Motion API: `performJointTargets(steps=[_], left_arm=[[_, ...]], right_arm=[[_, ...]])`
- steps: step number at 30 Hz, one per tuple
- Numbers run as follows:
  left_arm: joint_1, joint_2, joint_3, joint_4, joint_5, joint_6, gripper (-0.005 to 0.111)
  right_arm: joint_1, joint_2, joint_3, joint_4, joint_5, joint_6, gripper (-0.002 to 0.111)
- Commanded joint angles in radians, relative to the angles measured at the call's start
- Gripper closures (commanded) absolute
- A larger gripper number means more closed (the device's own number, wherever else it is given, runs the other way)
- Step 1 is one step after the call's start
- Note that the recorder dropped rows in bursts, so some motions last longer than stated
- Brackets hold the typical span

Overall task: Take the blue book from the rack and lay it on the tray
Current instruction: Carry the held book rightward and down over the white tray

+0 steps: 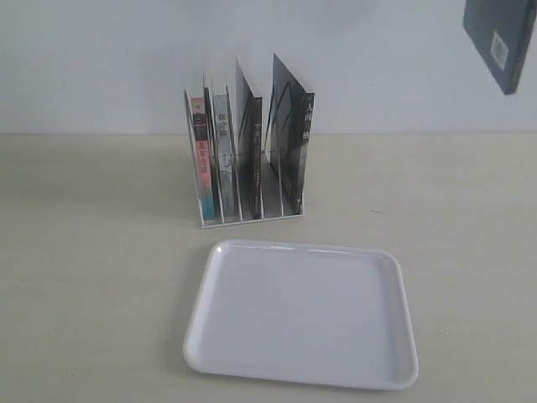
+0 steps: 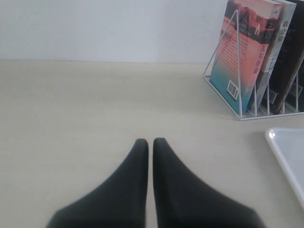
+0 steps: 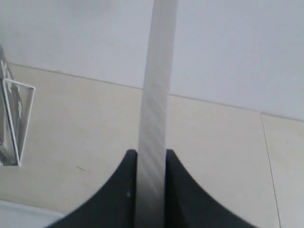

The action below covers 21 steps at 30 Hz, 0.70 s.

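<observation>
The blue book [image 1: 501, 42] hangs high in the air at the far right, well away from the rack, showing a dark blue-grey cover with a white label. In the right wrist view I see it edge-on as a pale page block [image 3: 159, 71], and my right gripper [image 3: 151, 153] is shut on it. The white wire rack [image 1: 252, 217] stands at the back centre. The white tray [image 1: 403, 294] lies in front of the rack with nothing on it. My left gripper [image 2: 150, 141] is shut on nothing, low over the table left of the rack [image 2: 223, 42].
The rack holds a pink-spined book [image 1: 201, 159], a pale-spined book [image 1: 223, 147] and black-grey books [image 1: 289, 143]. One tray corner [image 2: 289, 156] shows in the left wrist view. A white wall runs behind the beige table.
</observation>
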<state>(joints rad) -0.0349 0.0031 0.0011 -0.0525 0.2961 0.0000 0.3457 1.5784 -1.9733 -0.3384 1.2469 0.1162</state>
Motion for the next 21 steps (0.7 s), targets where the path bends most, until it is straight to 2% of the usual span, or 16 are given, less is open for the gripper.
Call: performJointTargets(steps=[1,5,9,11,15,19,21], left_arm=[[0.002,-0.003,-0.001,-0.004,-0.004,0.000,0.103],[0.002,-0.003,-0.001,-0.004,-0.004,0.000,0.103],[0.002,-0.003,-0.001,-0.004,-0.004,0.000,0.103],[0.002,-0.003,-0.001,-0.004,-0.004,0.000,0.103],[0.002,-0.003,-0.001,-0.004,-0.004,0.000,0.103],[0.002,-0.003,-0.001,-0.004,-0.004,0.000,0.103],[0.002,-0.003,-0.001,-0.004,-0.004,0.000,0.103]], right_arm=[[-0.003,-0.112,0.201,0.127,-0.026,-0.003,0.108],[0.060,-0.218,0.362,0.195,-0.026,-0.004,0.108],[0.191,-0.313,0.462,0.164,-0.026,0.122,0.109],[0.283,-0.333,0.464,0.140,-0.026,0.205,0.109],[0.554,-0.307,0.462,0.021,-0.026,0.373,0.109],[0.807,-0.181,0.444,-0.194,-0.026,0.526,0.109],[0.882,-0.106,0.427,-0.266,-0.026,0.547,0.109]])
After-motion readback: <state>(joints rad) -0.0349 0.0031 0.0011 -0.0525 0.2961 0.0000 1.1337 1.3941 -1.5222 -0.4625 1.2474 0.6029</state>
